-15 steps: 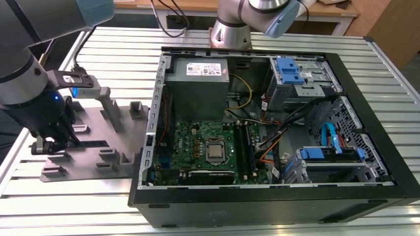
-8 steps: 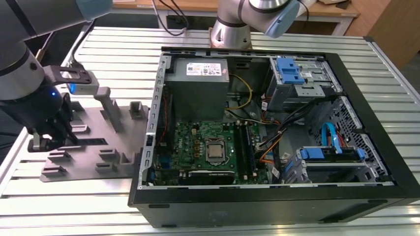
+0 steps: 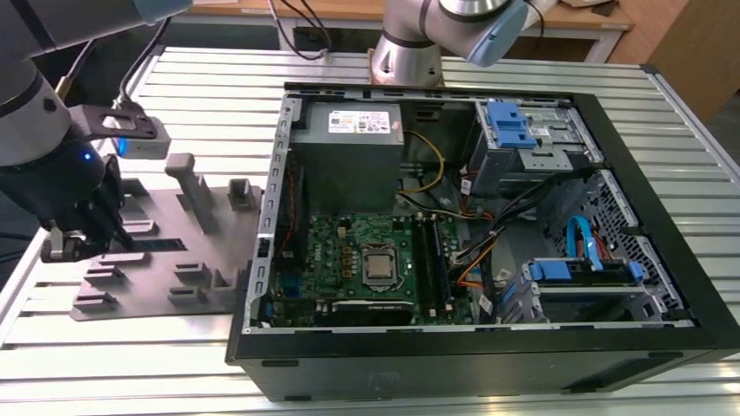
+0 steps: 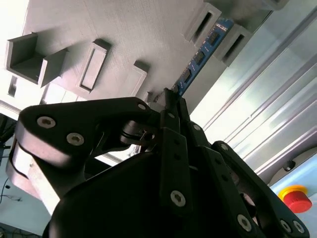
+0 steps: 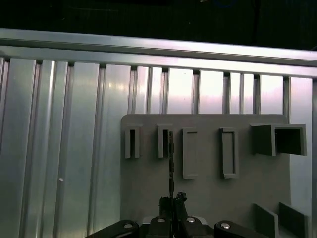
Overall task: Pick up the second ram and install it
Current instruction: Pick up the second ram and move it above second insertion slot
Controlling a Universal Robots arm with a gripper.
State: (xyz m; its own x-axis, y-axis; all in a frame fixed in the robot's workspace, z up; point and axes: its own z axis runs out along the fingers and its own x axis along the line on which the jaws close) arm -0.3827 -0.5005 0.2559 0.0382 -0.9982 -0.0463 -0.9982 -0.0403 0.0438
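Where your pincer (image 3: 74, 245) sits: low over the grey tray (image 3: 162, 290) on the exterior view's left, well apart from the open computer case (image 3: 463, 368).
Pincer state: fingers (image 4: 170, 124) drawn together on the near end of the second ram (image 4: 199, 55), as far as both wrist views let you judge (the gap looks no wider than the stick).
Second ram: held in the air above the tray, lifted out of the upright posts (image 4: 233, 39) there.
Stage: grasp made, by my reading; nothing of the install is done.
Risk, snagging: dip at a tilt and the far end could catch on those posts, dragging the tray across the bench (image 3: 127, 364).
Risk, pivoting: you hold one end only, so the free end may droop or swing and arrive skewed.
Risk, slipping: thin faces give little purchase; a jolt could shift the stick in your grip.
Risk, at the case: loose cables (image 3: 486, 234) lie near the motherboard (image 3: 347, 251) and could foul a skewed stick.
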